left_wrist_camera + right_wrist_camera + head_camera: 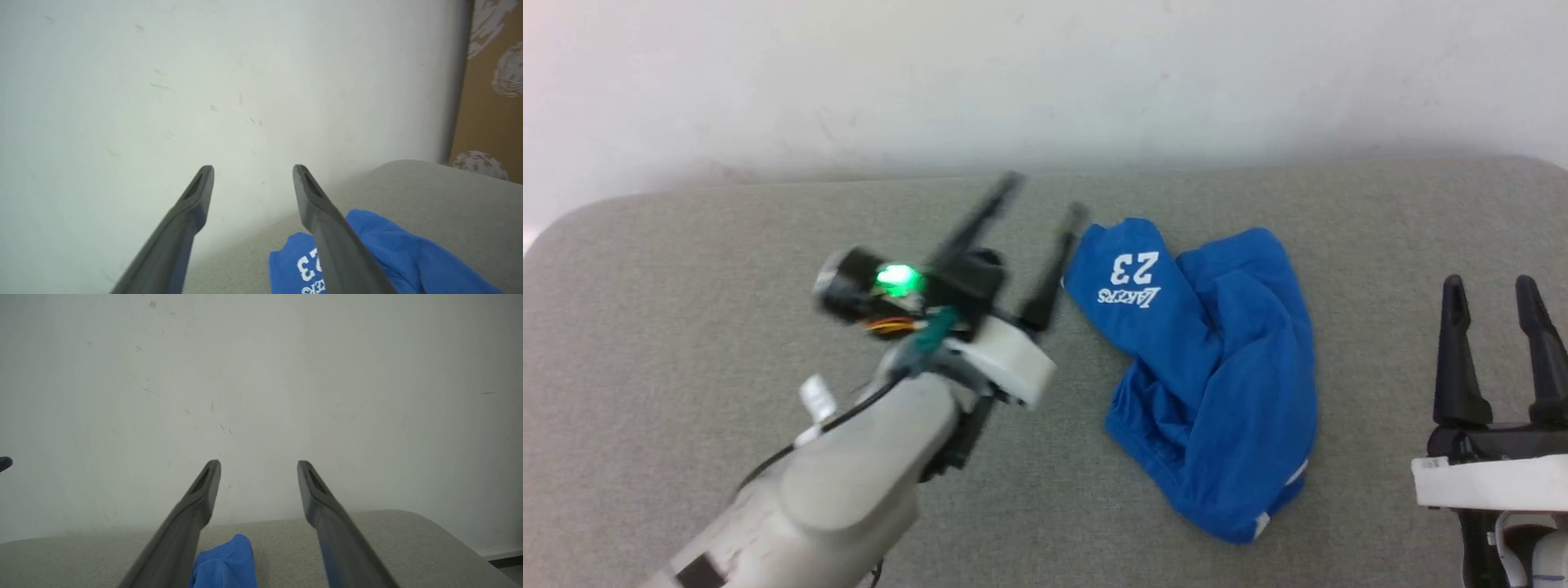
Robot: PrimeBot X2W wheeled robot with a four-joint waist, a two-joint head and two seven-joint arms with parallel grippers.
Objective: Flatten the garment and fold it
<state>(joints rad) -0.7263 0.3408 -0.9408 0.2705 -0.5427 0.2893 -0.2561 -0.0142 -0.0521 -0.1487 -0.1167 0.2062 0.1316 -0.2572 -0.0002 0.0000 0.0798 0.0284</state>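
The garment [1217, 359], bright blue shorts with a white "23" and script print, lies bunched and creased on the grey padded surface [686, 327], right of centre. My left gripper [1045, 192] is open just to its left, raised, its right finger close beside the printed leg, nothing between the fingers. In the left wrist view the garment [392, 253] shows below and behind the right finger of my open left gripper [253, 167]. My right gripper [1494, 286] stands open at the lower right, apart from the garment. In the right wrist view my right gripper [259, 462] is open, with a fold of the garment [226, 563] low between its fingers.
A pale wall [1045, 73] runs along the far edge of the grey surface. The surface's rounded corners lie at the far left and far right. A brown patterned panel [490, 81] stands beyond the right corner in the left wrist view.
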